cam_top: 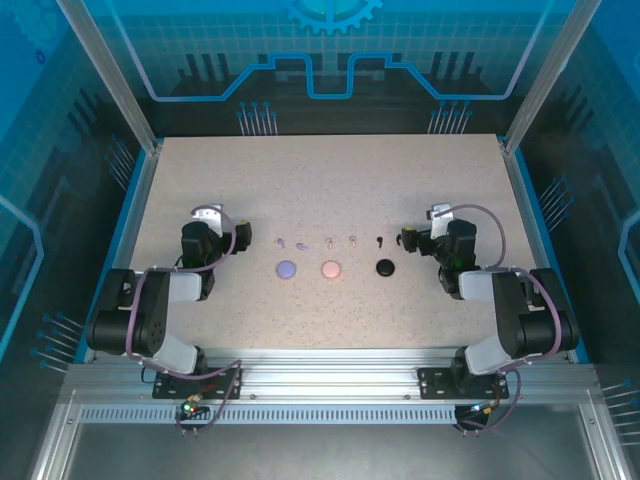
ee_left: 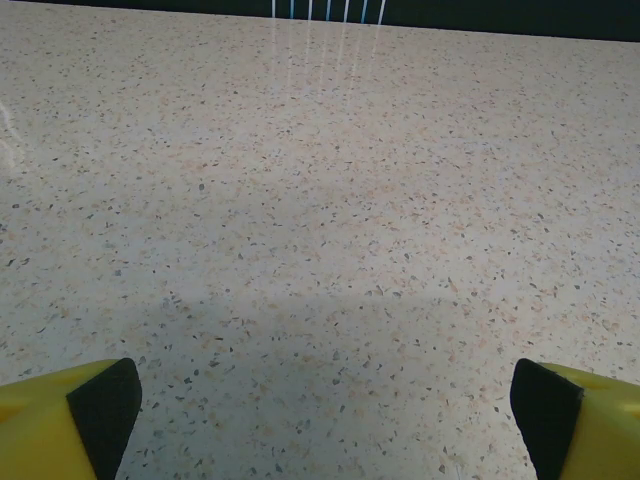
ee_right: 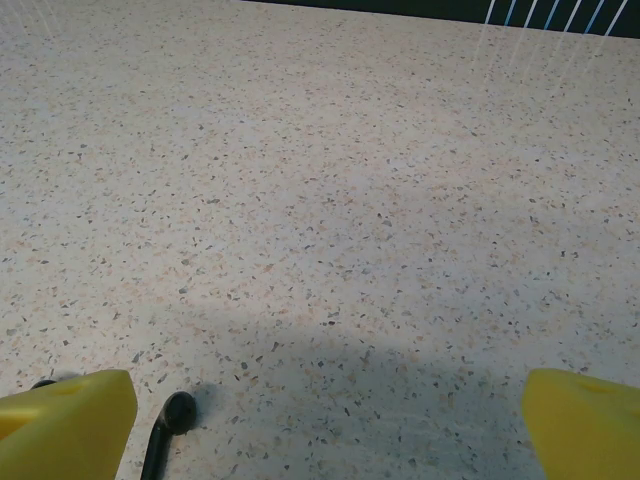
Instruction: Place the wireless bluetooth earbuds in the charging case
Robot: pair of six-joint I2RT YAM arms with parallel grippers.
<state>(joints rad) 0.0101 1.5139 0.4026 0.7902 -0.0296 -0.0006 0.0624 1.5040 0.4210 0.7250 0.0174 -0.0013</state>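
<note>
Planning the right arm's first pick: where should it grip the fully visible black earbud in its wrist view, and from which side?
Probably from straight above: the black earbud lies flat on the table, round head away from the camera, stem toward it. Close the open right pincer across the stem just below the head.

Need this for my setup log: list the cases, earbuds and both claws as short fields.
cases: lilac case, pink case, black case, in a row on the table
earbuds: lilac earbuds, pink earbuds, black earbuds, loose behind matching cases, none inserted
left claw: open, empty
right claw: open, empty, a black one close by one finger
</note>
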